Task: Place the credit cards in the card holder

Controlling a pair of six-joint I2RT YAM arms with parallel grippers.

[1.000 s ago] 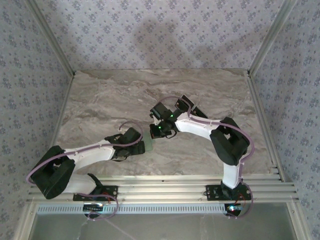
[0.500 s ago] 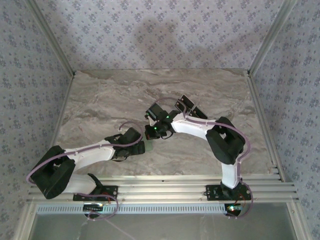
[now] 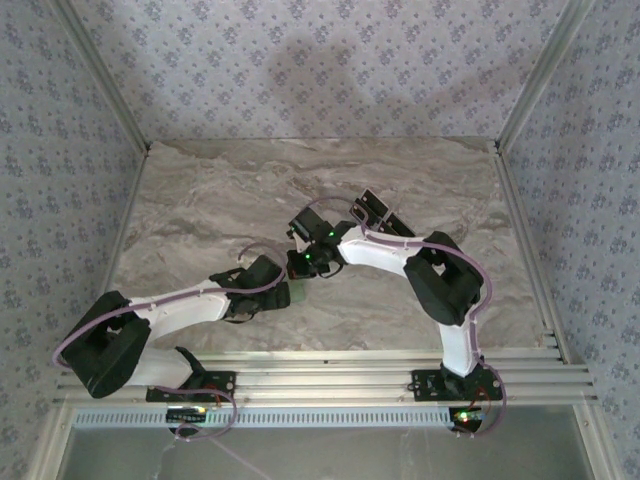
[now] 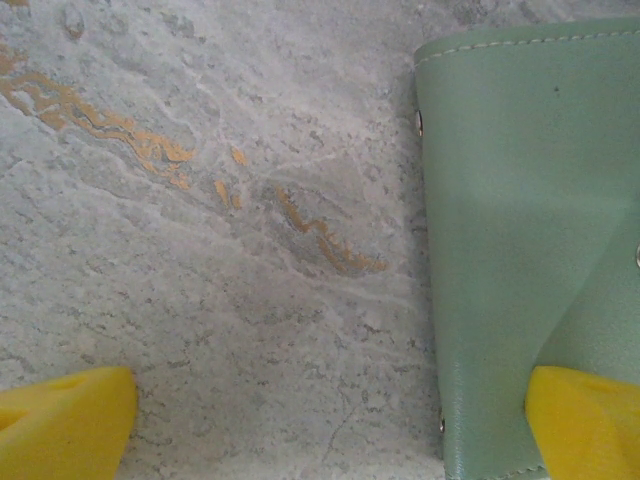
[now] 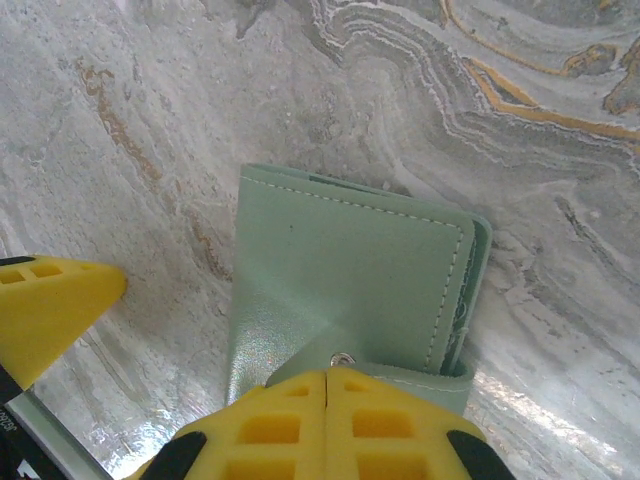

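two white-and-black arms reach inward over a marbled surface (image 3: 200, 190). the left gripper (image 3: 280, 297) and right gripper (image 3: 303, 264) sit close together near centre, at a pale green card holder (image 3: 290, 291). patterned walls enclose the scene.

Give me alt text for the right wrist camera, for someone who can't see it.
A pale green card holder lies flat on a marble table, snap tab nearest the camera. The right gripper, yellow fingers shut together, sits at that tab; another yellow finger enters from the left.
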